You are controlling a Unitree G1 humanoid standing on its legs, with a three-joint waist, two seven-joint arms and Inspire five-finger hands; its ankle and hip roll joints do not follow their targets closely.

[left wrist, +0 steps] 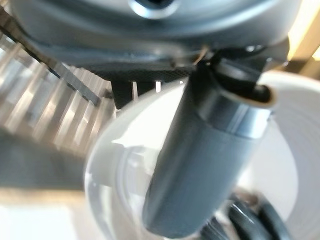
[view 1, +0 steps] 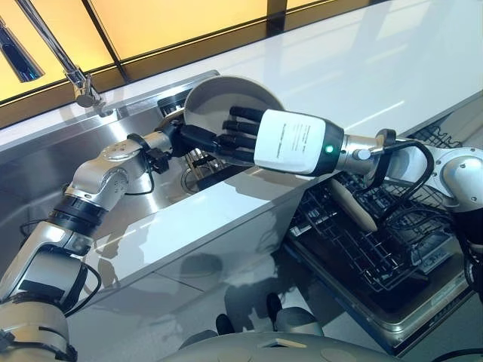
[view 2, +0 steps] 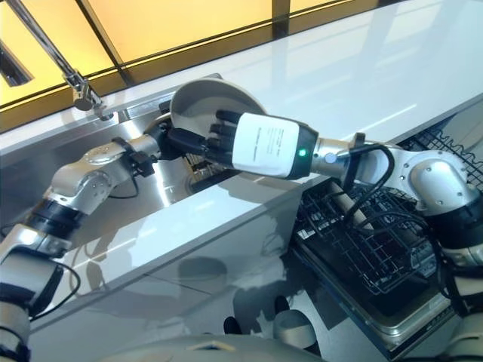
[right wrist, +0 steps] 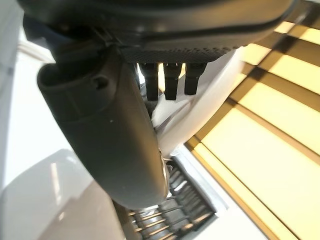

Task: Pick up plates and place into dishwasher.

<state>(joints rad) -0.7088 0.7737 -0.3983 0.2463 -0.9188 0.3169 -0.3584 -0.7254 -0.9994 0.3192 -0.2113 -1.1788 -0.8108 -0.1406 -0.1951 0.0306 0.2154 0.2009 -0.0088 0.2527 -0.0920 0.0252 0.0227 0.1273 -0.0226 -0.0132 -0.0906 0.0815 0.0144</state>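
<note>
At the upper centre of the frame we have the white plate [view 1: 226,102] standing nearly on edge above the steel sink [view 1: 45,181], with the open dishwasher rack [view 1: 362,241] far off at the lower right. Our left hand [view 1: 198,139] pinches its lower left rim, thumb curled over the edge. Our right hand [view 1: 243,134] lies with straight fingers flat on the plate's face, nearer the rack, so we judge it should take over.
</note>
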